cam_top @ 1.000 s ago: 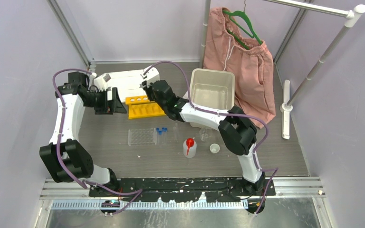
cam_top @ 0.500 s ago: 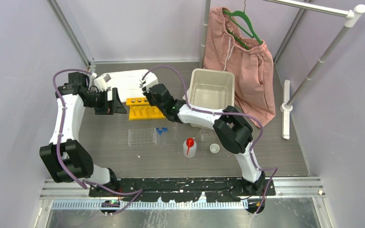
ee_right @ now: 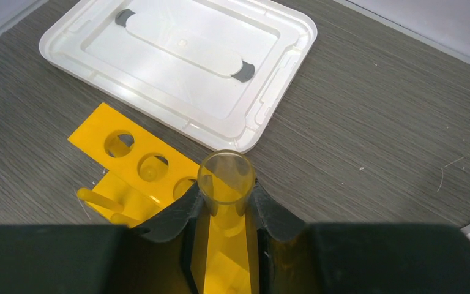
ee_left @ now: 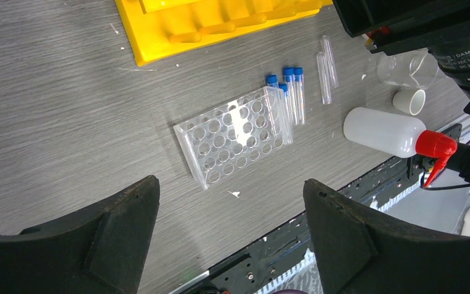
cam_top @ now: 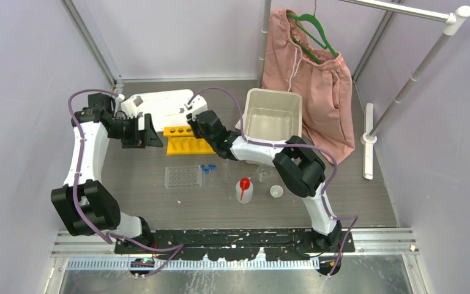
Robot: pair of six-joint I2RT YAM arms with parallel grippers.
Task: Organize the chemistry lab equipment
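Observation:
My right gripper [ee_right: 226, 205] is shut on a clear glass tube [ee_right: 226, 182], held upright with its open mouth toward the camera. It hangs over the right end of the yellow tube rack [ee_right: 131, 159] [cam_top: 183, 143]. My left gripper [ee_left: 229, 187] [cam_top: 150, 136] is open and holds nothing; it hovers just left of the rack. Nearer on the table lie the clear grid rack [ee_left: 235, 133] [cam_top: 182, 176], small blue-capped tubes [ee_left: 289, 92], two clear tubes [ee_left: 326, 67], the red-spouted squeeze bottle [ee_left: 391, 131] [cam_top: 244, 190], a clear beaker [ee_left: 404, 67] and a tiny white cup [ee_left: 409, 101] [cam_top: 276, 192].
A white bin lid [ee_right: 177, 61] [cam_top: 159, 104] lies flat behind the yellow rack. An open white bin [cam_top: 273, 116] stands at the back right. Pink shorts [cam_top: 315, 79] hang from a green hanger on a rail stand, whose base [cam_top: 368, 139] is at the right.
My right arm has moved down with the glass tube, still over the yellow rack. The left arm has stayed put.

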